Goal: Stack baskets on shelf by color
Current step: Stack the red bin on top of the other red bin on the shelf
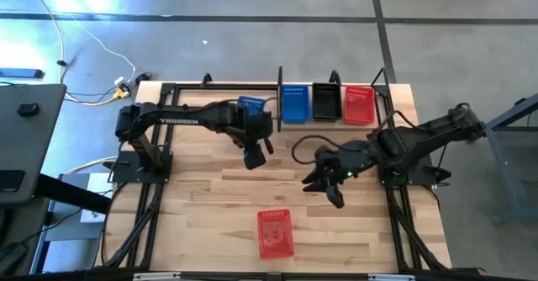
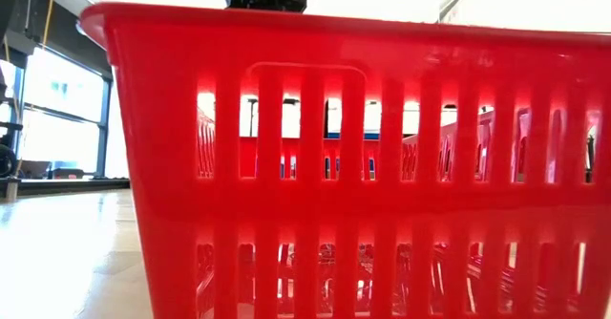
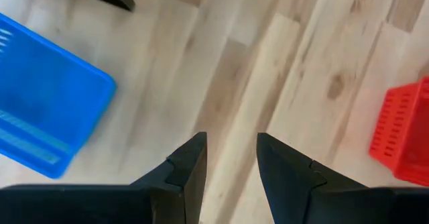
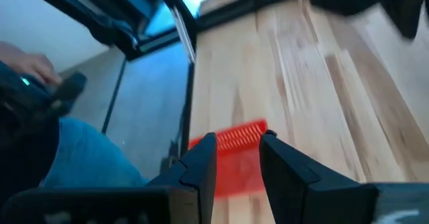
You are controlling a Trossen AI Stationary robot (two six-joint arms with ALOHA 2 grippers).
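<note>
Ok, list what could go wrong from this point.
1. The blue basket lies loose beside the shelf, under the left arm; the open left gripper, empty over bare wood, could knock it.
2. The red basket sits alone near the table's front edge; a poor grasp by the open right gripper might push it off.

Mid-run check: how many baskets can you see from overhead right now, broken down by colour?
Red baskets: 2, one on the shelf at its right end, one loose on the near table.
Blue baskets: 2, one on the shelf, one beside it by the left arm.
Black baskets: 1, on the shelf between blue and red.
Total: 5
</note>
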